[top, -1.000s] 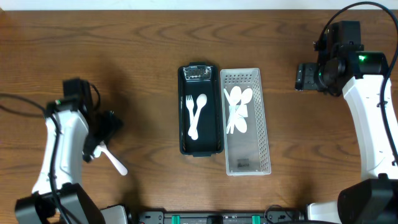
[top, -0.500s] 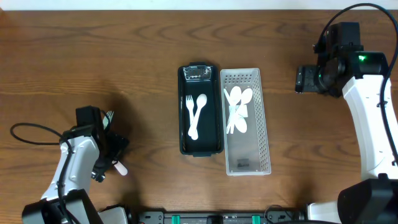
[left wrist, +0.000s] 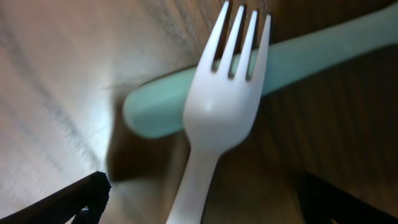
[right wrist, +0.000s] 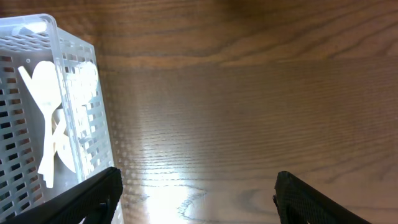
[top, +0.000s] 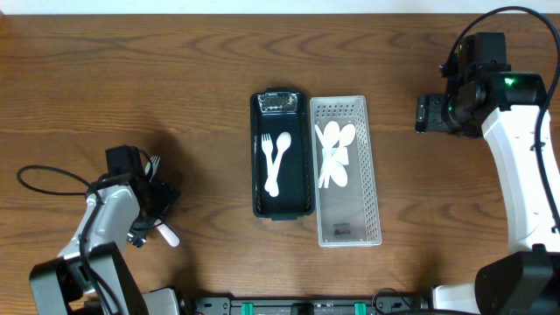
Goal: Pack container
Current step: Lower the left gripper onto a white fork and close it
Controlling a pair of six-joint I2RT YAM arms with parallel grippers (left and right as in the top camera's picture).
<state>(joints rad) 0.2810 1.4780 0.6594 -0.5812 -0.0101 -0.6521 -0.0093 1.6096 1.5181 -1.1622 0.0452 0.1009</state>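
Note:
A black container (top: 282, 206) at the table's middle holds a white fork and spoon (top: 276, 157). A white perforated basket (top: 347, 219) next to it on the right holds several white spoons (top: 334, 150). My left gripper (top: 156, 206) is low over the table at the front left, open. In the left wrist view a white fork (left wrist: 224, 118) lies between its jaws (left wrist: 199, 208), across a pale utensil handle (left wrist: 158, 109). A white handle end (top: 168, 236) sticks out beside the gripper. My right gripper (top: 423, 114) is open and empty, right of the basket (right wrist: 93, 124).
Bare wood table lies under my right gripper (right wrist: 196, 199). The left arm's cable (top: 44, 179) loops over the table at the far left. The basket's spoons (right wrist: 43, 93) show in the right wrist view.
My left arm has swung toward the table's front edge and come down over the loose utensils; it has barely moved in the last half second. The right arm has not moved.

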